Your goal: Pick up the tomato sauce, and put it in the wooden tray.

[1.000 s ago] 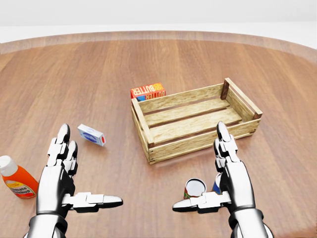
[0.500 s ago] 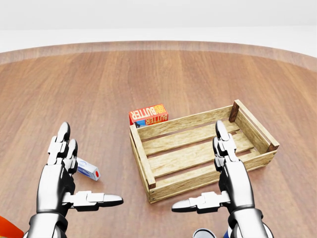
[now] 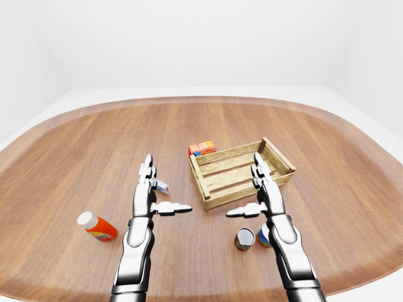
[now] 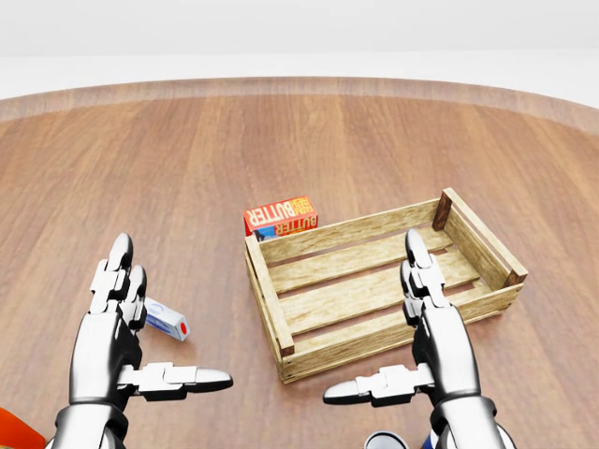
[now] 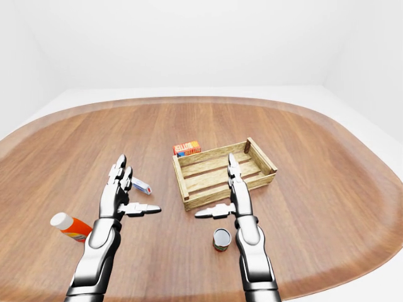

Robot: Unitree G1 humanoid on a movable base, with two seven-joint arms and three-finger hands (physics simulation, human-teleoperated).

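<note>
Left-eye view: oval woodgrain table (image 3: 94,145); slatted wooden tray (image 3: 242,173); cylindrical tomato sauce can (image 3: 244,238), upright; chrome left hand (image 3: 151,195), right hand (image 3: 264,198), both open, empty.

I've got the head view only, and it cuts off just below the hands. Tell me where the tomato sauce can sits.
Observer: The tomato sauce can stands upright on the table. In the left-eye view it is below the wooden tray, just left of the right forearm.
Operator: Report anything beside it.
Observer: A blue can stands just to its right, partly hidden behind the right arm.
Operator: Identify the orange thing in my bottom-left corner.
Observer: It's an orange bottle with a white cap, standing upright to the left of the left arm.
</note>
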